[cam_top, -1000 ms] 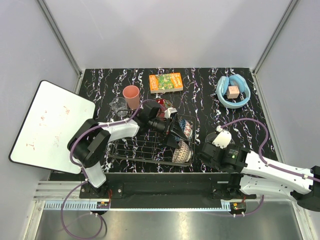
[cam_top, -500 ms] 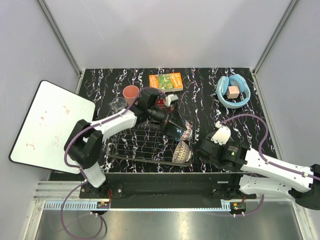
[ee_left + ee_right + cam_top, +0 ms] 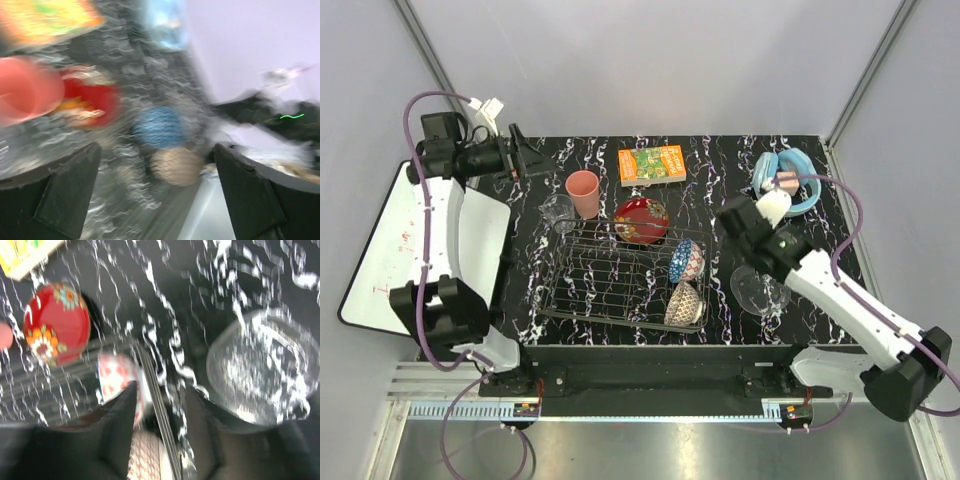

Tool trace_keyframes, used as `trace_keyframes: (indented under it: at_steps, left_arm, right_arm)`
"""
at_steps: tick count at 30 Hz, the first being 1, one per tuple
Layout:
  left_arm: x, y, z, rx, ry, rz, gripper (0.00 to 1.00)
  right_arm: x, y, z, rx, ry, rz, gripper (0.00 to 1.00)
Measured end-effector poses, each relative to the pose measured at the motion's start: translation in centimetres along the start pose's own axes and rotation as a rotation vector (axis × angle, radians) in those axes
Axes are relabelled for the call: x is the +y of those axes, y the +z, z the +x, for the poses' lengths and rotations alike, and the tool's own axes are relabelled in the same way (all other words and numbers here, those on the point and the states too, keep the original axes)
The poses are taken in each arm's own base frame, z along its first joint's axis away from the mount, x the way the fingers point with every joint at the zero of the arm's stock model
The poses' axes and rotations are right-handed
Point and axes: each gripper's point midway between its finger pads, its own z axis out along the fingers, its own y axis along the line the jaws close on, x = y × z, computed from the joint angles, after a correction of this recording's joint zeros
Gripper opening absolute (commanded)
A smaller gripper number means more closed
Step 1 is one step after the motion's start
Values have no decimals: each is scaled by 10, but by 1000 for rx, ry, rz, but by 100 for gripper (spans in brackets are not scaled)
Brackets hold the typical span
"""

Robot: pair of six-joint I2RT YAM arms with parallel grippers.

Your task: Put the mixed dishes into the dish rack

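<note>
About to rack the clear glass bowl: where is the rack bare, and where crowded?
The dish rack is bare across its left and middle, bordered right by the blue patterned bowl and beige patterned bowl. That right end is crowded.

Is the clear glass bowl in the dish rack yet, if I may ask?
Out: the clear glass bowl sits on the table, right of the dish rack.

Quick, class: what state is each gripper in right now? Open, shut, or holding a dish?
Left gripper: open, holding nothing.
Right gripper: open, holding nothing.
</note>
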Motion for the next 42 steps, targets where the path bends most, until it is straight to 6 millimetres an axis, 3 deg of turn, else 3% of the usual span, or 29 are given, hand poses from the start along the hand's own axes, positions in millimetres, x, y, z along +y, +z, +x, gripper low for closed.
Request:
trace_keyframes:
  at_steps: [3,7,14,17,21,25,31,42]
  left_arm:
    - [36,-19,18,17,103,-233,99]
    - [74,-32,77,153,119,-421,99]
    - [115,-41,124,263,57,-536,99]
    - [128,-39,148,301,27,-537,99]
    - [135,-35,174,349,-2,-524,99]
    - [136,-26,188,384,21,-500,99]
    - [134,-18,197,409,46,-477,99]
    - [132,-14,205,422,36,-453,99]
  right_arm:
    - [9,17,-21,-2,8,-2,62]
    - [16,39,-34,30,24,-43,62]
    - [29,94,-27,175,35,-109,63]
    - [51,112,-26,238,5,-174,63]
    - [105,140,-41,294,-15,-319,63]
    - [133,181,-39,355,-18,-398,61]
    - [130,221,1,483,-37,-400,61]
    - [122,254,44,634,-35,-423,63]
